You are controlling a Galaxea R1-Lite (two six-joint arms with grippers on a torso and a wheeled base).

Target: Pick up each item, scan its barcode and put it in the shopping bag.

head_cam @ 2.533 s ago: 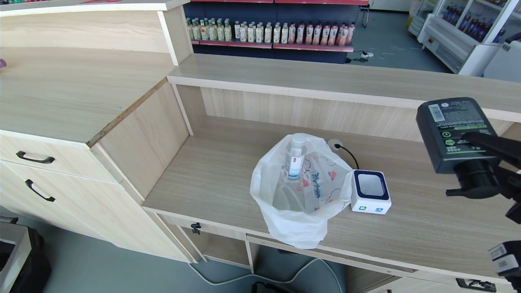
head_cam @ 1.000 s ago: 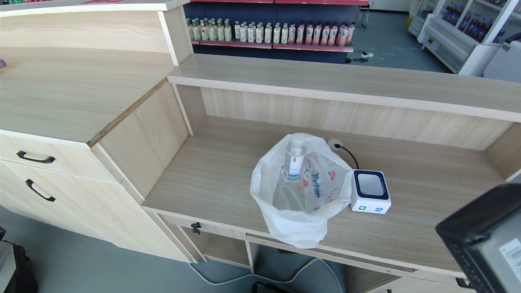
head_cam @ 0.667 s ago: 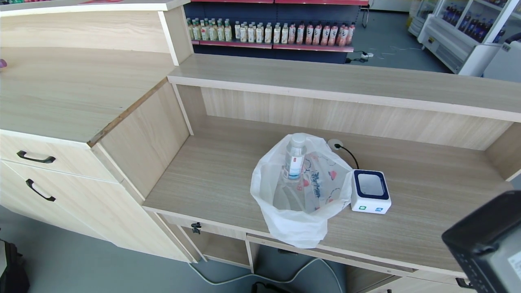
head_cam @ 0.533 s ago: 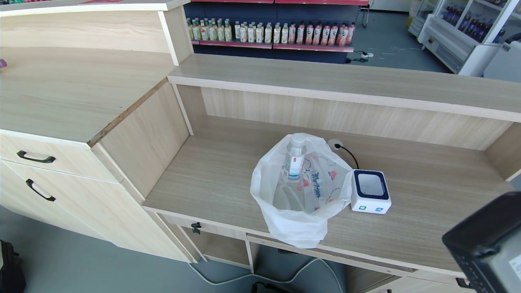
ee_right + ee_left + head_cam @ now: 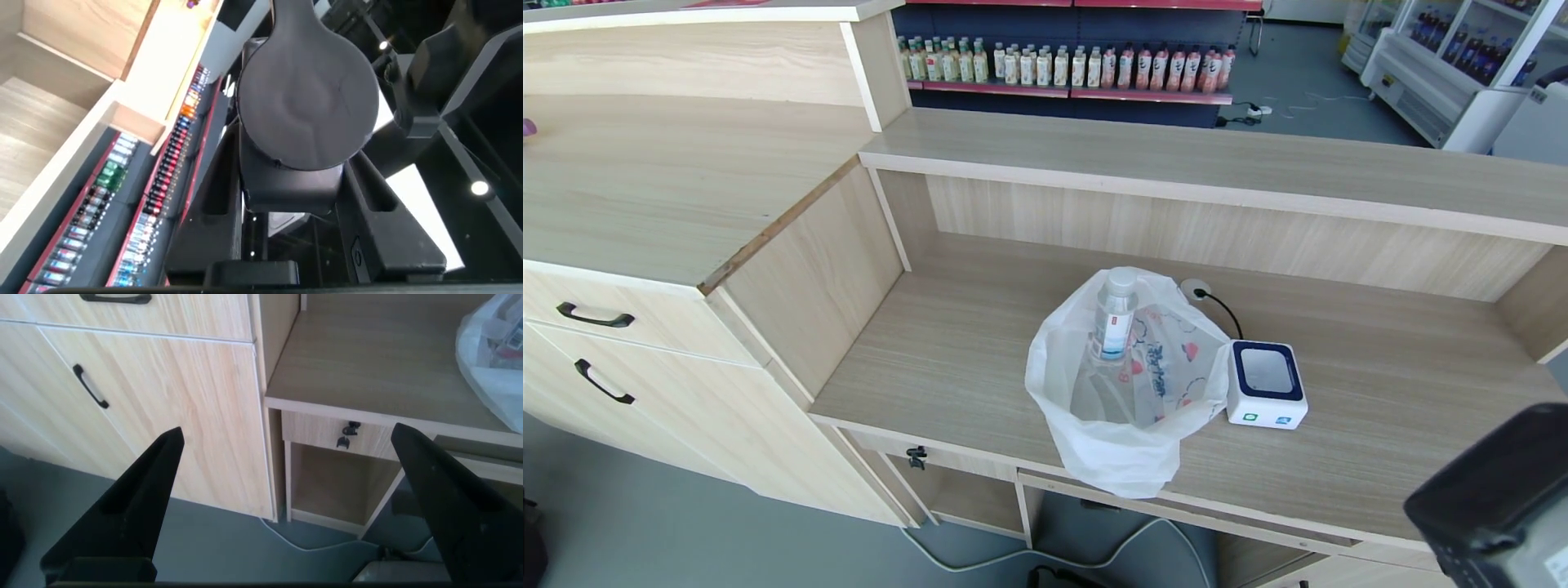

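A white plastic shopping bag (image 5: 1094,441) stands open on the lower counter with a clear water bottle (image 5: 1112,318) upright inside it. Just right of the bag sits the white, blue-rimmed scanner (image 5: 1264,384). A black bottle (image 5: 1503,498) hangs past the counter's front right corner, with a pale label at its edge. In the right wrist view my right gripper (image 5: 294,192) is shut on that black bottle (image 5: 306,90), whose round end faces the camera. My left gripper (image 5: 288,433) hangs open and holds nothing, high in front of the cabinet, with the bag's edge (image 5: 494,367) off to one side.
A raised ledge (image 5: 1176,163) runs along the back of the counter, and a taller cabinet top (image 5: 645,180) stands to the left. Drawers with black handles (image 5: 592,317) are below it. A black cable (image 5: 1221,310) runs from the scanner. Shelves of drinks (image 5: 1062,65) stand behind.
The black bottle has moved sideways and slightly up, and it is now held still. Bag, water bottle and scanner have not moved.
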